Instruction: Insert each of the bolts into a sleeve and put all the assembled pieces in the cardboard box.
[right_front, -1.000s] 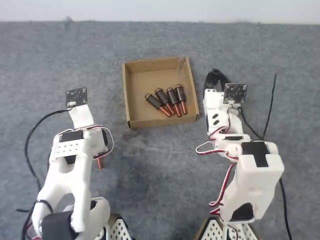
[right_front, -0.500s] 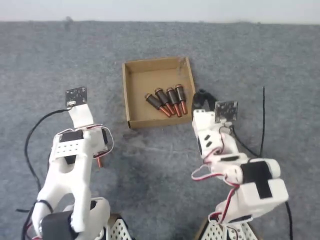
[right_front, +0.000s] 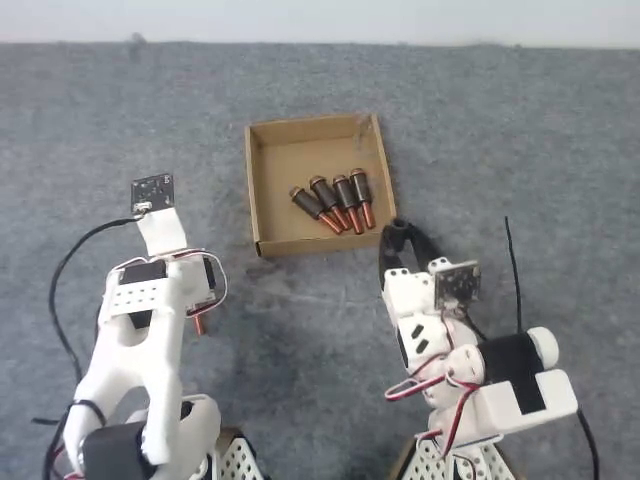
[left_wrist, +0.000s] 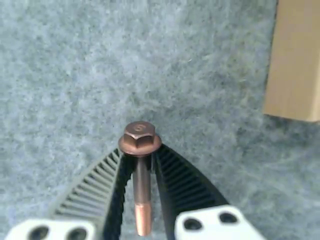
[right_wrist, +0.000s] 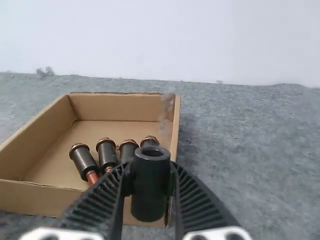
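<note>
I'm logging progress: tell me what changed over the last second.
The right gripper, shut on the sleeve, pulled back from beside the cardboard box toward its base. The left gripper kept holding the bolt, unmoved; the four assembled pieces stayed in the box.

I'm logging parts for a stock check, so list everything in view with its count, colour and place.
cardboard box: one, brown, on the mat beyond both arms
assembled pieces: four, black sleeves on copper bolts, side by side in the box
bolt: one, copper, in the left claw
sleeve: one, black, in the right claw
mat: one, grey, covering the table
left claw: one, black, shut on the bolt
right claw: one, black, shut on the sleeve, near the box
</note>
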